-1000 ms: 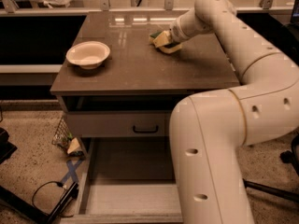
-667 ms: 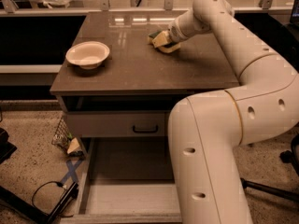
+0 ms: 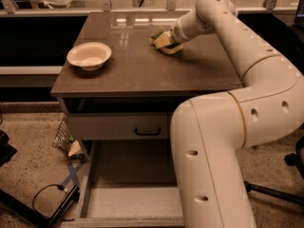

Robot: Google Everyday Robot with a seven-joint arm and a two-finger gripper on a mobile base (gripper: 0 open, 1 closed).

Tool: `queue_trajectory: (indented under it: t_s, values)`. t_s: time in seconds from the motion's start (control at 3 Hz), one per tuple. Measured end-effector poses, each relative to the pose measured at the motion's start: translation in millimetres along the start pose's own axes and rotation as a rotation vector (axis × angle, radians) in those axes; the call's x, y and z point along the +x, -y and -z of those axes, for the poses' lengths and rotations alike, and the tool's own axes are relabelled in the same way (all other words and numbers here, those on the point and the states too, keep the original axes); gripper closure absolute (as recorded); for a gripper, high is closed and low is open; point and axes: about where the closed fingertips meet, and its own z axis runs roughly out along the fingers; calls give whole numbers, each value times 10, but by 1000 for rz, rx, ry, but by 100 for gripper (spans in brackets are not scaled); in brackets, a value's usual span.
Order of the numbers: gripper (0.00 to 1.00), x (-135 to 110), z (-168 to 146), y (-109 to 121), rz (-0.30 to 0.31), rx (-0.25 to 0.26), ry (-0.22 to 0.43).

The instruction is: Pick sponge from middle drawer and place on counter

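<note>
At the far side of the glossy grey-brown counter slab, the white arm's gripper hangs low over the surface. The small rectangular sponge, dark green face over yellow foam, sits right at the gripper's tip, on its left side, down on the counter. Whether the gripper clamps it or is loose around it, I cannot tell. Well left of the gripper stands a cream round bowl. Far below the gripper, the wide shallow grey middle drawer is pulled out.
</note>
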Motion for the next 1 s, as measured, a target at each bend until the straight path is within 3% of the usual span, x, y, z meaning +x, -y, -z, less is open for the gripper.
queue_trajectory:
  t_s: [0.33, 0.67, 1.0]
  values:
    - [6, -9, 7, -2, 0, 0, 0]
    - [0, -9, 6, -2, 0, 0, 0]
    - [0, -8, 4, -3, 0, 0, 0]
